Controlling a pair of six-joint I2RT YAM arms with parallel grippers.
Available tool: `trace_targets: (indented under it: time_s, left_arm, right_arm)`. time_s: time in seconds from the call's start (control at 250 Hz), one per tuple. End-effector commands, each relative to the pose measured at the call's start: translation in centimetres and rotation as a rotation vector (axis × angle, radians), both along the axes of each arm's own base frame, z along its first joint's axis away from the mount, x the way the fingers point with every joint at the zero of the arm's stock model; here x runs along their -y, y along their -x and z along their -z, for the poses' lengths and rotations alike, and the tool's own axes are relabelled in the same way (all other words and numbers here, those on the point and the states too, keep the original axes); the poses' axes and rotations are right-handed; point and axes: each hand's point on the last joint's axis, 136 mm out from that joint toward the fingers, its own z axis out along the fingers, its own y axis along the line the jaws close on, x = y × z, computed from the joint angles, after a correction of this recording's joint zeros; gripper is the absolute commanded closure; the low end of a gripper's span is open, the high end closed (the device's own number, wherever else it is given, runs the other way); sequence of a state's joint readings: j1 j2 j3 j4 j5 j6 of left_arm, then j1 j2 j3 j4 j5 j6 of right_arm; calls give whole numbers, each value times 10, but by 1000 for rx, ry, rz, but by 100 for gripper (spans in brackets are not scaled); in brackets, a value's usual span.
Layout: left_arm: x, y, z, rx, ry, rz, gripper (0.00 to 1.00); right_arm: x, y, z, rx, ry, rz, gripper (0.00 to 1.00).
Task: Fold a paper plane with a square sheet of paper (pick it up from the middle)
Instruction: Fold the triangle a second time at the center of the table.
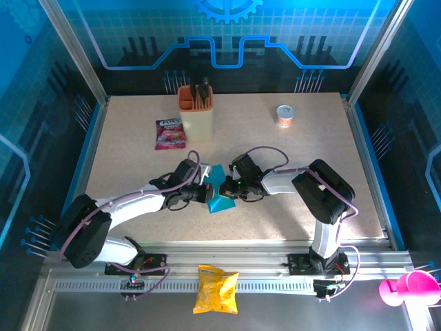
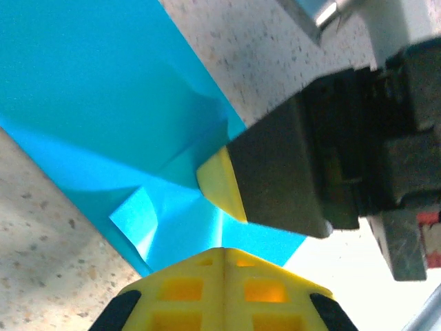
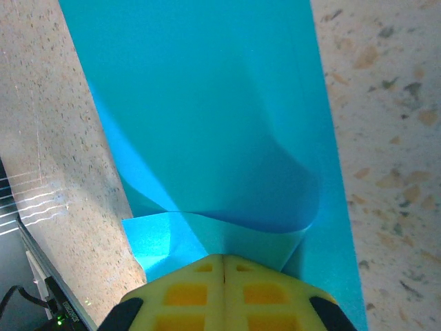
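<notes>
Here, at the middle of the table (image 1: 310,179) in the overhead view, the two arms meet tip to tip over the sheet of paper (image 1: 222,202). The bright cyan sheet is partly folded and lies flat-ish on the speckled surface, one corner pointing toward the bottom of the frame and another part showing just above the grippers.

The left gripper (image 1: 207,193) reaches in from the lower left. In its wrist view its yellow fingers (image 2: 207,289) are pressed together with no gap between them. The sheet's creases run down to their tips at the bottom centre, but they are shut on nothing, above the sheet.

The right gripper (image 1: 227,187) comes in from the right. In the left wrist view one of its fingers (image 2: 275,172), black with a yellow pad, sits on the sheet just above the left fingertips, very close to them.

In the right wrist view the right gripper's fingers (image 3: 186,296) are likewise fully closed at the bottom centre, pinching the paper (image 3: 207,103) where a raised, curling flap meets a flatter layer. The sheet fills the middle of that frame from top to bottom.

Toward the top of the overhead frame stand an orange-cream holder (image 1: 195,114), a pink snack packet (image 1: 169,134) beside it, and a small can (image 1: 284,115), all well apart from the paper. A yellow crisp bag (image 1: 216,289) lies at the bottom centre, below the table's edge.
</notes>
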State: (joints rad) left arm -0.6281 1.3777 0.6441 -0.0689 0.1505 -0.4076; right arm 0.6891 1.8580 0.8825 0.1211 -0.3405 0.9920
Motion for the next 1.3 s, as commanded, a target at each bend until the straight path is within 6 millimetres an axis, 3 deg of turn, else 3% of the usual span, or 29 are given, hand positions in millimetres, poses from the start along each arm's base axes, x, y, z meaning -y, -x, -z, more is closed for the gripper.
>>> trace_targets:
  time_s: [0.0, 0.256, 0.487, 0.719, 1.294]
  left_arm:
    - [19, 13, -2, -22, 83, 60, 100]
    - [35, 16, 15, -41, 54, 92, 100]
    - [23, 13, 45, -58, -35, 57, 100]
    - [6, 28, 71, -104, -72, 26, 100]
    - [-9, 64, 79, -168, -43, -4, 100]
  right_arm:
    - [23, 20, 35, -88, 125, 26, 100]
    - [23, 21, 36, -89, 129, 28, 100]
    - [24, 22, 36, -91, 133, 32, 100]
    - [27, 23, 37, -92, 140, 40, 100]
    - [31, 23, 39, -99, 161, 57, 100]
